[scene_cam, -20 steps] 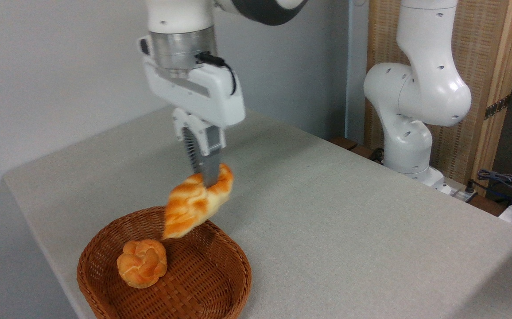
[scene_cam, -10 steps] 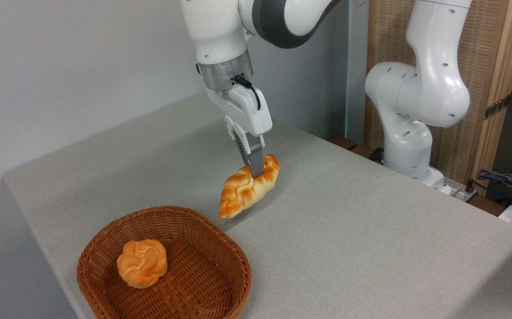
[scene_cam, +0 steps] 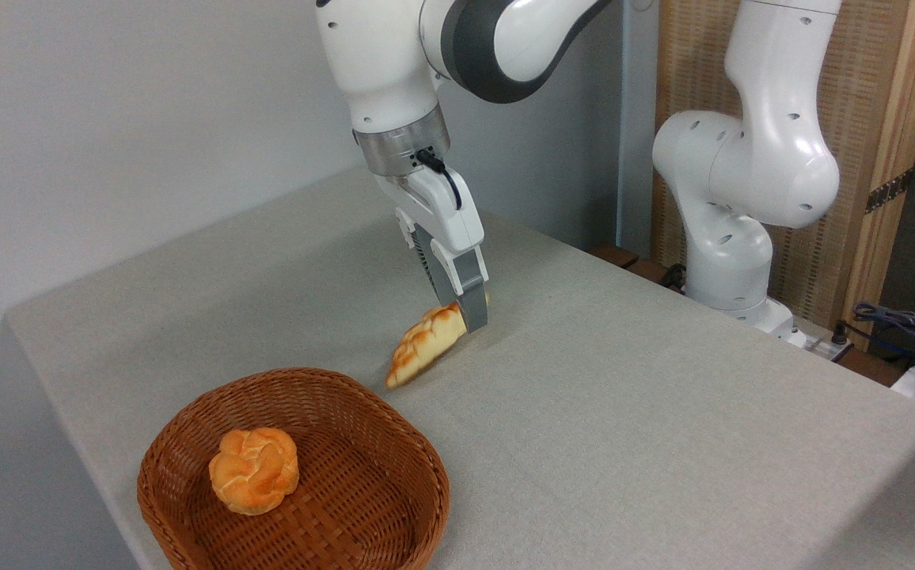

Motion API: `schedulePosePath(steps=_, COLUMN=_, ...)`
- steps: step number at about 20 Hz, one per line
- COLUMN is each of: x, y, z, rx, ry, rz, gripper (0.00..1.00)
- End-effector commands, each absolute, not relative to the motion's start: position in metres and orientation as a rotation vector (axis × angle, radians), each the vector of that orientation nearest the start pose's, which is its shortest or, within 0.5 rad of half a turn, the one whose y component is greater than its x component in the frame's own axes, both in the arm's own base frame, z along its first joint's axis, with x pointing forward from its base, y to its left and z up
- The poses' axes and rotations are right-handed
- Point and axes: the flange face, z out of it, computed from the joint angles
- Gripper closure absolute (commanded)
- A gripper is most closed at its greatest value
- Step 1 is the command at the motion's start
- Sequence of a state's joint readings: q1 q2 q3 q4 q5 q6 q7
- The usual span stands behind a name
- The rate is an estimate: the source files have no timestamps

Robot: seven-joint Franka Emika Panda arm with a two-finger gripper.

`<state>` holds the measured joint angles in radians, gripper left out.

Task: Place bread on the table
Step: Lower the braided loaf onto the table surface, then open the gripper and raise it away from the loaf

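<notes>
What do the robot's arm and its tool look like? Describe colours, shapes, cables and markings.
The arm is glossy white with rounded, bulbous joints, small dark holes and a dark grey band near the wrist. A silver metal ring sits above the boxy white tool, whose grey fingers are ribbed. A short black cable loops at the wrist.

Glossy white rounded arm segments, dark grey joint band, silver wrist ring, black cable, grey-fingered hand point(scene_cam: 469, 313)

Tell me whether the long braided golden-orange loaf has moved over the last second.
Yes. The loaf went from above the brown wicker basket rightward and down to the grey table, clamped in the gripper.
</notes>
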<state>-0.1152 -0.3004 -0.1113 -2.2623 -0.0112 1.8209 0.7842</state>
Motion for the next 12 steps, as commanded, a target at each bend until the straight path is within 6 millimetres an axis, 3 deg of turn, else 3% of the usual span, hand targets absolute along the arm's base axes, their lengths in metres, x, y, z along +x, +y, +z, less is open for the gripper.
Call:
schedulePosePath(steps=1, x=0.436, y=-0.104, z=0.483, rx=-2.778, ry=1.518, rz=0.172, gripper=0.0)
schedulePosePath(steps=7, x=0.476, y=-0.097, z=0.573, rx=-2.95, ry=1.23, rz=-0.08, gripper=0.0)
schedulePosePath(steps=10, x=0.522, y=-0.096, z=0.609, rx=-2.977, ry=1.242, rz=0.004, gripper=0.0)
schedulePosePath(steps=12, x=0.548, y=-0.086, z=0.625, rx=-2.995, ry=1.219, rz=0.003, gripper=0.0)
